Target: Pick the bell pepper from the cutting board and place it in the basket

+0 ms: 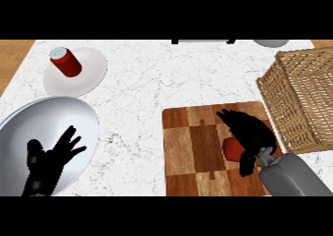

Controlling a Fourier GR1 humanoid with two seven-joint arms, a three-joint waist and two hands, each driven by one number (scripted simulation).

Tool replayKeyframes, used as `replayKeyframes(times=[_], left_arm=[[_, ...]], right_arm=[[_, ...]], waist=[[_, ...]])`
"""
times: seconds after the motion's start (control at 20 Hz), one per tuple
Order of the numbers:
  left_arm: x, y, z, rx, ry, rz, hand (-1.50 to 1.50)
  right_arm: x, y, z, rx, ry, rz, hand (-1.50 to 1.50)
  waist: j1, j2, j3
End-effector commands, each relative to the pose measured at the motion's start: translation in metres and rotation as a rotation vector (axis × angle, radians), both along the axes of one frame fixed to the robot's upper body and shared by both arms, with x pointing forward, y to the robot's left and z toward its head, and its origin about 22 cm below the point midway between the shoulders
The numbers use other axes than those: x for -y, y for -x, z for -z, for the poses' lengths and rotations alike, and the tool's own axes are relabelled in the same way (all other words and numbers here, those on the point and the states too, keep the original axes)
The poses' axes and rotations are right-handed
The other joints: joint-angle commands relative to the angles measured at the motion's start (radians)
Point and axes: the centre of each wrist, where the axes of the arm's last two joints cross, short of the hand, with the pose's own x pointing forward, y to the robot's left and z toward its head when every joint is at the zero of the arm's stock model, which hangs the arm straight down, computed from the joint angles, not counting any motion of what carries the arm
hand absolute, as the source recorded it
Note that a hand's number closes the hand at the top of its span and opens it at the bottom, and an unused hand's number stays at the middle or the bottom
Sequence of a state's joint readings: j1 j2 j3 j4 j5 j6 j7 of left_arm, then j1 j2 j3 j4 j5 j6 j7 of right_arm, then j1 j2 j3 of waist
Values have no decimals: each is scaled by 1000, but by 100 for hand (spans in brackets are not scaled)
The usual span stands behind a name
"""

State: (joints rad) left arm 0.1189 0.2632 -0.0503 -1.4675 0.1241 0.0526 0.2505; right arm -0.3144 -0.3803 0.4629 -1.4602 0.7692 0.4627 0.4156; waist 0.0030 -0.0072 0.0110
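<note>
Bright, even light from above; no visible shadows under the hands, no glare.

counter [162,78] — veined marble | cutting board [196,138] — chequered wood | basket [305,97] — woven wicker

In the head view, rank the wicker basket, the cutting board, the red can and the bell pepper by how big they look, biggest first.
1. Cutting board and wicker basket: they look alike, and the basket runs off the edge, so no ranking between them.
2. Red can.
3. Bell pepper, partly hidden under the right hand.
</note>
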Motion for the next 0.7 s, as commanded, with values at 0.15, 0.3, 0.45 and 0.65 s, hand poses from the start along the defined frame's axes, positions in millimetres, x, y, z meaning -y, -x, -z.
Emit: replayKeyframes(times=[0.15, 0.3, 0.45, 0.65], left_arm=[[-13, 19, 15, -69, 30, -5, 0], [-2, 15, 13, -92, 14, -5, 0], [8, 15, 14, -95, 3, -13, 0], [2, 9, 15, -96, 29, -22, 0]], right_arm=[[-4, 6, 11, 47, 44, -79, 150], [-4, 0, 16, 88, 77, -124, 150], [-2, 6, 26, 90, 100, -130, 150], [0, 47, 27, 108, 52, -107, 150]], waist=[[4, 7, -11], [6, 8, -11], [3, 8, -11], [-13, 5, -11]])
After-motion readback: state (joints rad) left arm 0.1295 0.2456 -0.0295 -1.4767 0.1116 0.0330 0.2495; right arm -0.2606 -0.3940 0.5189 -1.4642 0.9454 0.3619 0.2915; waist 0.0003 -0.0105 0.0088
